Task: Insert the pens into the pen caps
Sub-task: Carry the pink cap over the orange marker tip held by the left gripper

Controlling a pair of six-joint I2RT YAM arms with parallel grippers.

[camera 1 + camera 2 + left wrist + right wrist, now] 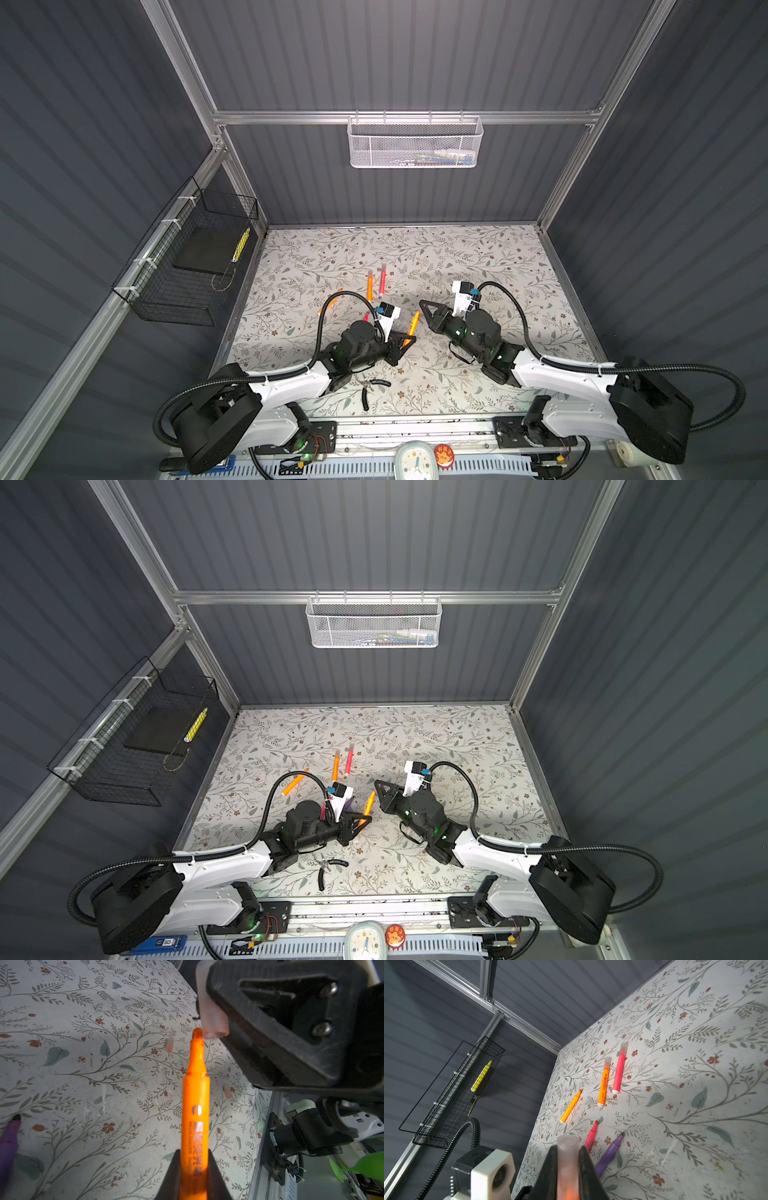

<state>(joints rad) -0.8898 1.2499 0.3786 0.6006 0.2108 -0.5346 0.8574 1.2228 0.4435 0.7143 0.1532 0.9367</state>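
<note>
My left gripper (194, 1153) (406, 340) is shut on an orange pen (196, 1105) (414, 323) (368, 803), bare tip pointing away from it. The tip sits at the edge of the open mouth of a translucent pale-pink pen cap (212, 1018) (568, 1159). My right gripper (568, 1149) (422, 304) is shut on that cap. Both grippers meet above the mat's middle. Uncapped orange (571, 1106), pink (591, 1134) and purple (610, 1152) pens lie on the mat. Capped orange (604, 1084) and pink (618, 1070) pens lie beyond them. Two loose caps (169, 1044) (227, 1091) lie on the floral mat.
Black-handled pliers (372, 388) lie near the front edge under my left arm. A black wire basket (187, 270) with a yellow pen (241, 245) hangs on the left wall. A white mesh basket (415, 141) hangs on the back wall.
</note>
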